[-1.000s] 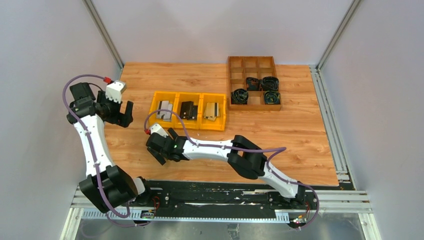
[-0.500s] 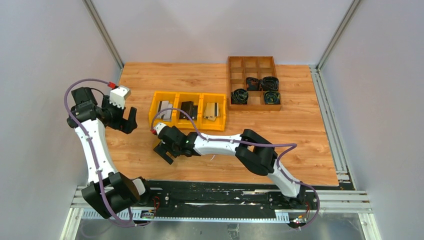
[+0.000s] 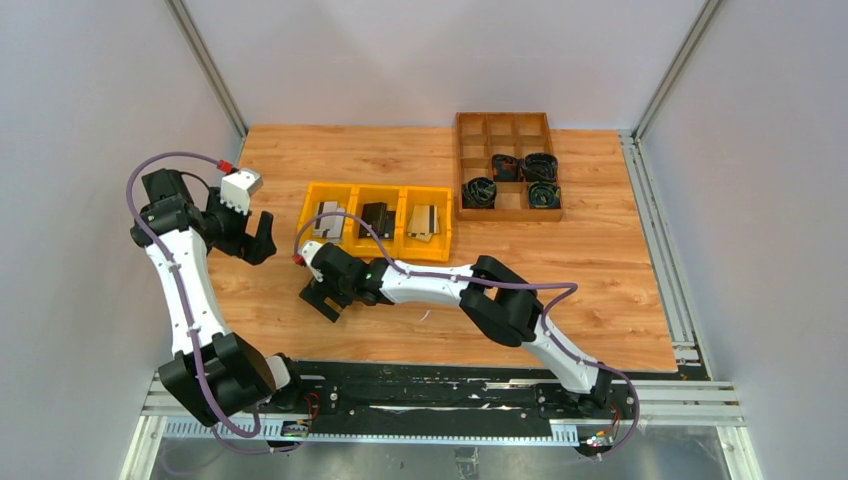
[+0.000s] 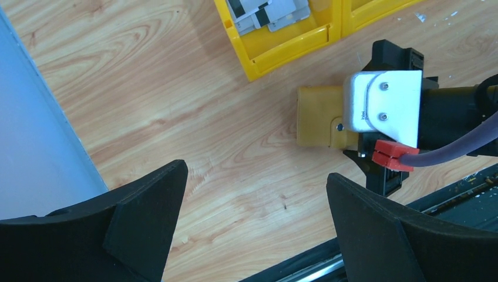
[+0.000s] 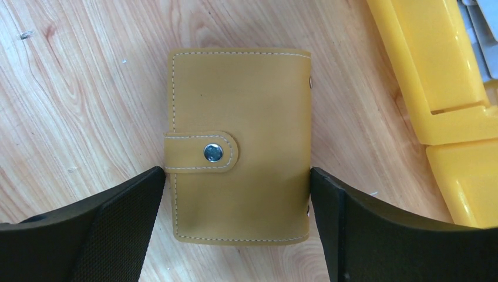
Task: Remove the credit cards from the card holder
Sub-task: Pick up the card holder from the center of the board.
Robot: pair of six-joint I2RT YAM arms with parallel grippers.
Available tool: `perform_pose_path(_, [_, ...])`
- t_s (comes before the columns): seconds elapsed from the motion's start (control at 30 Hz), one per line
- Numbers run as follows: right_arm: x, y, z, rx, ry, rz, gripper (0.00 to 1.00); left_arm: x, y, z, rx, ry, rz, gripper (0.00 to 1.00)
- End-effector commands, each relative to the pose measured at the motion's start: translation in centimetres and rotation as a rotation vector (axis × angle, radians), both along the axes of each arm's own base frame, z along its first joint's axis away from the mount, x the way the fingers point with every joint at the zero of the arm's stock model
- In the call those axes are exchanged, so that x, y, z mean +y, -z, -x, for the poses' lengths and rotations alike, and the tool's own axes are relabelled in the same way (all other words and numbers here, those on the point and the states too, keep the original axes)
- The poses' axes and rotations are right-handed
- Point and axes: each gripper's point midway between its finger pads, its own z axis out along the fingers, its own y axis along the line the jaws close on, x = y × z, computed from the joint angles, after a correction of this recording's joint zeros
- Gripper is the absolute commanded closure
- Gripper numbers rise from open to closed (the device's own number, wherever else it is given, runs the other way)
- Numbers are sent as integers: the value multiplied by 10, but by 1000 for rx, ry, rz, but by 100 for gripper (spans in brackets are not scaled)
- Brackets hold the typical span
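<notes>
The card holder [image 5: 238,141] is a mustard-tan wallet lying flat on the wooden table, closed by a strap with a silver snap. My right gripper [image 5: 236,173] stands open low over it, one finger on each side of its near half. The right finger is against its edge and the left finger is a sliver away. In the top view the right gripper [image 3: 325,290] covers the holder. My left gripper [image 4: 256,170] is open and empty over bare wood at the left, with the card holder [image 4: 317,117] half visible beyond it. Credit cards [image 3: 328,220] lie in the yellow bins. Any inside the holder are hidden.
Three joined yellow bins [image 3: 375,240] sit just beyond the holder, holding silver, black [image 3: 376,220] and beige [image 3: 423,222] cards. A wooden compartment tray [image 3: 505,125] with black coiled items stands at the back right. A grey wall runs along the left edge.
My right wrist has shifted a little toward the bins and turned, settling over the holder. The left gripper has edged slightly right and stays open.
</notes>
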Motion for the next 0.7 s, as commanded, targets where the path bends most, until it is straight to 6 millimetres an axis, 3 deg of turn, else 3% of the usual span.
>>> perform_pose_path(0.0, [-12,36,6,15,-41,99,4,-3,-9,-2,-17,25,20,0])
perform_pose_path(0.3, [-25,21,13,-3,-19,27,26,-11,-13,6,-36,27,29,0])
perform_pose_path(0.47, [-24,-9,18,-27,-19,-105,35,-28,-21,12,-72,39,93,0])
perform_pose_path(0.67, [-29,-65,20,-77,-18,-237,36,-55,-29,12,-72,52,229,0])
